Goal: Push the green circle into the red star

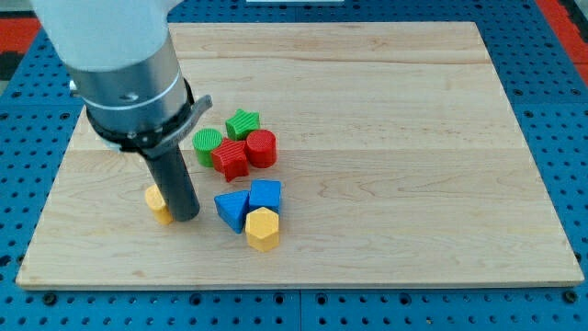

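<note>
The green circle point(208, 144) lies on the wooden board point(386, 138), touching the left side of the red star point(231, 158). A red circle point(261, 148) touches the star's right side and a green star point(243, 123) sits just above them. My tip point(185, 217) is on the board below and left of the green circle, right beside a yellow block point(158, 203) at its left. The rod rises from the tip to the grey arm body at the view's upper left.
A blue triangle point(232, 208), a blue block point(265, 195) and a yellow hexagon point(263, 229) cluster below the red star. A blue pegboard point(551, 55) surrounds the board.
</note>
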